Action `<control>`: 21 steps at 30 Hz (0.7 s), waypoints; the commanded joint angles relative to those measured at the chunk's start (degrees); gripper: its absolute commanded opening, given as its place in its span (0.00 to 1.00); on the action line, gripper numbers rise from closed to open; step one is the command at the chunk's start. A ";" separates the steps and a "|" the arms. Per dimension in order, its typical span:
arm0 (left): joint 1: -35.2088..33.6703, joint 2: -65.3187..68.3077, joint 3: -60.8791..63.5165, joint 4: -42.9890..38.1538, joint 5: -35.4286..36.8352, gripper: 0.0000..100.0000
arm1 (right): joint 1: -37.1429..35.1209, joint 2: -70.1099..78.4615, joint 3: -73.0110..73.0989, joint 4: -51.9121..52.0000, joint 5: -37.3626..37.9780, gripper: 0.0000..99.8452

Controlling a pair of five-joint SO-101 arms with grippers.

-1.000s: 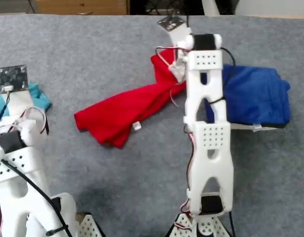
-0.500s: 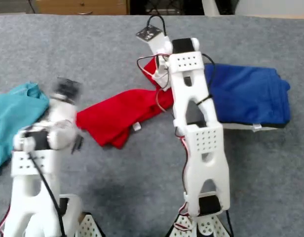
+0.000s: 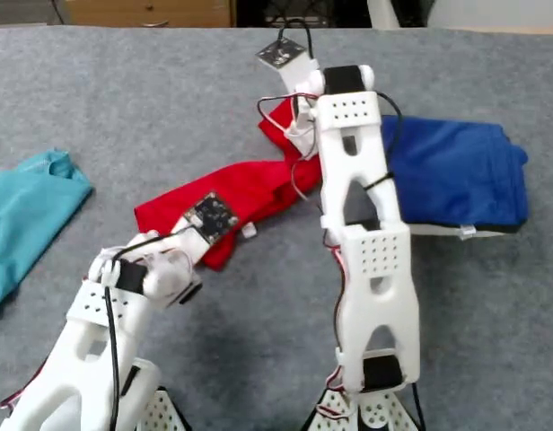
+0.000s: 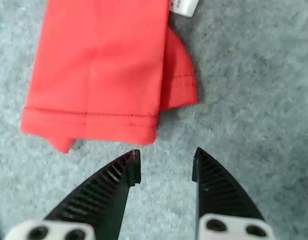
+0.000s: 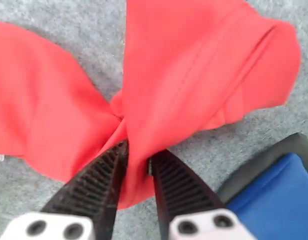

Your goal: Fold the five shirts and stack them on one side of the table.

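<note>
Red shirt [image 3: 232, 202]: unfolded, bunched into a long diagonal strip mid-bench [image 3: 169, 99]. Low end sits nr my L arm, far end up by my R wrist.

R pincer [image 5: 138, 150]: pinching the red shirt. A gathered fold is clamped betw. both fingers, and cloth fans out wide to either side of the grip. Grip point is at the strip's far end.

L pincer [image 4: 164, 162]: spread, nothing betw. the fingers. Tips are over bare bench, just beside the stitched hem at the strip's low end and not touching cloth. Hem shows a double seam line, and a second layer pokes out past the top one on both sides.

White tag [image 3: 250, 230]: on the red shirt's near edge, close to the low end.

Blue shirt [image 3: 456, 175]: folded, flat, on R side of bench. It is just beside the red shirt's far end. My R arm crosses over the gap, so I cannot tell if they touch. A pale edge [image 3: 438, 231] shows under its near side. Cannot tell what it is.

Teal shirt [image 3: 30, 211]: L edge of bench, loose and unfolded, partly off frame, well apart from the red shirt.
</note>
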 commanded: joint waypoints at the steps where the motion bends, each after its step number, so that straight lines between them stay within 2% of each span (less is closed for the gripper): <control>1: 0.75 -0.44 1.63 -4.31 -0.88 0.19 | 0.53 -1.36 -2.77 0.44 -0.09 0.02; 6: 0.22 -0.44 5.93 -10.81 -1.76 0.19 | 0.53 -1.36 -2.77 0.35 -0.09 0.02; 11: -3.03 -0.44 9.89 -19.78 -6.07 0.19 | 0.53 -1.36 -2.77 0.35 -0.09 0.02; 18: -2.77 -0.44 13.32 -26.29 -6.77 0.19 | 0.44 -1.27 -2.68 0.26 0.00 0.02; 21: -2.07 -0.44 15.60 -28.31 -6.95 0.14 | 0.44 -1.27 -2.68 0.26 0.00 0.02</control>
